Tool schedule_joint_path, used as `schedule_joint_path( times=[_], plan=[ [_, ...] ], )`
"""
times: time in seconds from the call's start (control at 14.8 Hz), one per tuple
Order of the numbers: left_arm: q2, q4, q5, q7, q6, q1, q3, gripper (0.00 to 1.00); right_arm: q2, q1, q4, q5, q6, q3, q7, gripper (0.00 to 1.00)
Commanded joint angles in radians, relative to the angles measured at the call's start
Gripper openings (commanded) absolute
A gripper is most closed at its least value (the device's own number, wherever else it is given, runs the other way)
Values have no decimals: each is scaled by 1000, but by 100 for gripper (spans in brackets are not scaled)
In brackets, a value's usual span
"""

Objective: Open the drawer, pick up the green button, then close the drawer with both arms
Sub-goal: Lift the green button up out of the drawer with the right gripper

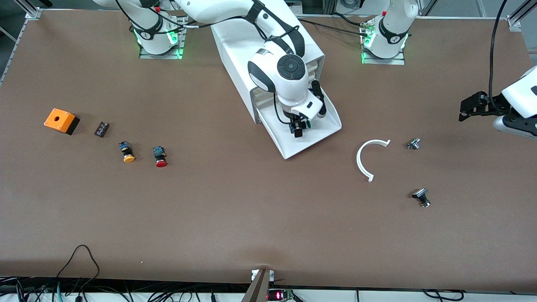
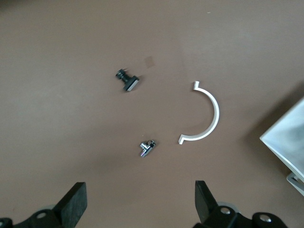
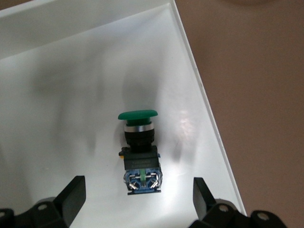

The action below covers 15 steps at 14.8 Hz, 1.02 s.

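The drawer [image 1: 325, 126] stands pulled out of the white cabinet [image 1: 235, 54], toward the front camera. The green-capped button [image 3: 139, 142] lies on its side on the drawer floor [image 3: 71, 95], near the middle. My right gripper [image 1: 298, 130] hangs open just above it. In the right wrist view the right gripper [image 3: 137, 189] has its fingers on either side of the button's blue end, clear of it. From the front the hand hides most of the button. My left gripper [image 1: 461, 111] waits open and holding nothing over the table at the left arm's end; the left gripper [image 2: 140, 191] shows bare table between its fingers.
A white curved piece [image 1: 369, 157] and two small metal parts [image 1: 413, 144] [image 1: 421, 197] lie toward the left arm's end. Toward the right arm's end lie a red-capped button [image 1: 160, 156], an orange-capped button [image 1: 127, 152], a small black part [image 1: 101, 128] and an orange box [image 1: 61, 121].
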Motion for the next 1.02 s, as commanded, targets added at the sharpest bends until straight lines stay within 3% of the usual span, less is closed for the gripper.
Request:
schedule_joint_path(
  times=[0.0, 0.68, 0.81, 0.95],
  plan=[
    [18, 15, 40, -76, -33, -5, -3, 100, 36, 11, 30, -11, 45, -20, -1, 100],
    [24, 24, 23, -73, -42, -5, -6, 100, 50, 20, -17, -12, 107, -20, 6, 99],
    [24, 25, 21, -74, -41, -5, -6, 100, 52, 19, -19, -14, 107, -20, 2, 90],
    [24, 24, 15, -71, -42, -2, -5, 100, 52, 19, -28, -12, 122, -20, -5, 70]
  ],
)
